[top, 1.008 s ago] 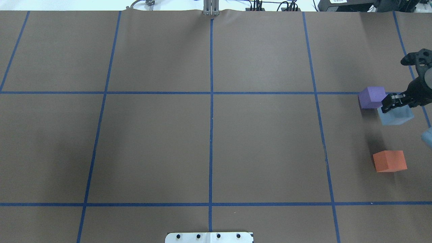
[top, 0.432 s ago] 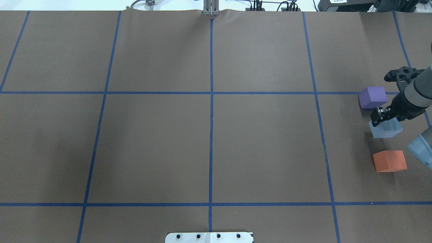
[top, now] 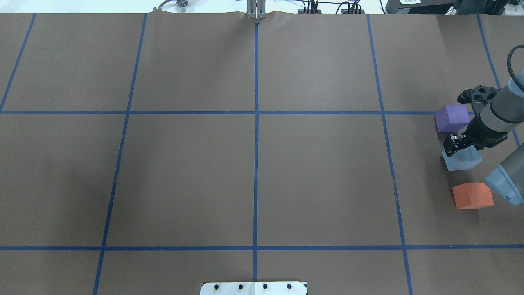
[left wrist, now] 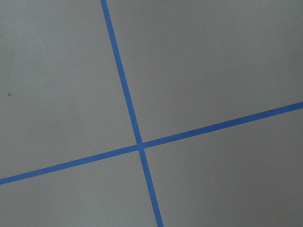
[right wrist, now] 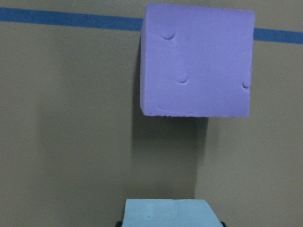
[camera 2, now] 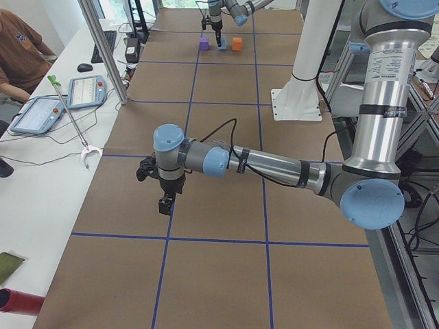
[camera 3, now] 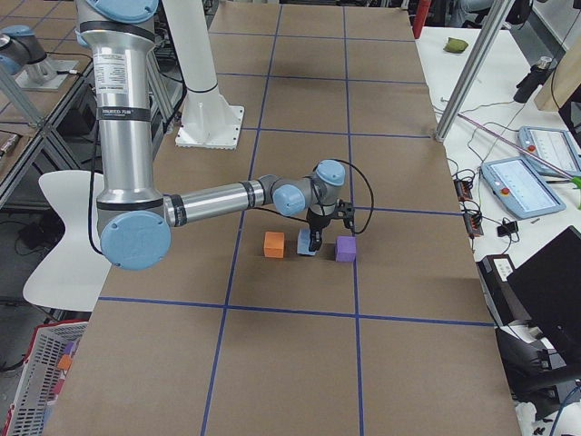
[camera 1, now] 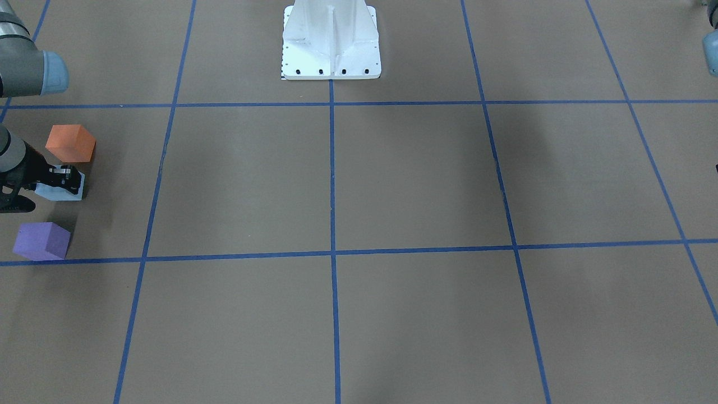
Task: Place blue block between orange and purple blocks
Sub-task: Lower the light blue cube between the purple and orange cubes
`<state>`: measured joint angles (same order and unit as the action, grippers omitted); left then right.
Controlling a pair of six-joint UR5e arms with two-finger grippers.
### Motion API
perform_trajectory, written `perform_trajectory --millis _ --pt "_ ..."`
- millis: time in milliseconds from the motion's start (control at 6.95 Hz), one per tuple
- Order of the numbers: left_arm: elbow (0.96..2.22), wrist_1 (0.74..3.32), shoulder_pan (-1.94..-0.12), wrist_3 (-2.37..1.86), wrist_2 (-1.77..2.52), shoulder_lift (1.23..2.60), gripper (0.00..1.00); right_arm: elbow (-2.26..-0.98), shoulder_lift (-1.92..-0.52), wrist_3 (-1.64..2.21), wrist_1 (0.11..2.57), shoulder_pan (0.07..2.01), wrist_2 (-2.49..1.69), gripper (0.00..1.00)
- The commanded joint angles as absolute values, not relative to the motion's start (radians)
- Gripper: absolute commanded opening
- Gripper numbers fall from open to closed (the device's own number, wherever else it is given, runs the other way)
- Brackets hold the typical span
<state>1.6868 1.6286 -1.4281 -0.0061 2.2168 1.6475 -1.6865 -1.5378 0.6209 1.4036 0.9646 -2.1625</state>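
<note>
The light blue block (top: 461, 159) is held between the purple block (top: 452, 117) and the orange block (top: 473, 195) at the table's right end. My right gripper (top: 453, 145) is shut on it from above. I cannot tell whether the block touches the paper. The front view shows the same row: orange (camera 1: 70, 143), blue (camera 1: 59, 192), purple (camera 1: 42, 240). The right wrist view shows the purple block (right wrist: 196, 59) ahead and the blue block's top (right wrist: 170, 213) at the bottom edge. My left gripper (camera 2: 165, 203) hangs over the paper far from the blocks; I cannot tell whether it is open.
Brown paper with a blue tape grid (top: 256, 112) covers the table. The robot's white base plate (camera 1: 331, 42) stands at the near middle edge. Operator tablets (camera 2: 68, 96) and cables lie on a side desk beyond the far edge.
My right gripper has carried the blue block from just beside the purple block toward the robot and lower, into the gap between purple and orange.
</note>
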Motion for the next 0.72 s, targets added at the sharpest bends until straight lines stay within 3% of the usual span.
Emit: perform_trajectory --millis 0,144,288,432,576 --pt "1.686 1.632 -1.428 -0.006 2.217 1.647 1.00 -1.672 -1.531 0.614 1.404 0.960 -2.164 0.00" --pt "1.686 1.632 -1.428 -0.006 2.217 1.647 1.00 -1.663 -1.531 0.603 1.404 0.960 -2.164 0.16" --pt "1.686 1.632 -1.428 -0.006 2.217 1.647 1.00 -1.663 -1.528 0.598 1.404 0.960 -2.166 0.64" --pt "1.684 1.632 -1.428 -0.006 2.217 1.646 1.00 -1.672 -1.529 0.598 1.402 0.962 -2.164 1.00" --pt "1.680 1.632 -1.428 -0.006 2.217 1.646 1.00 -1.674 -1.528 0.597 1.402 0.962 -2.164 1.00"
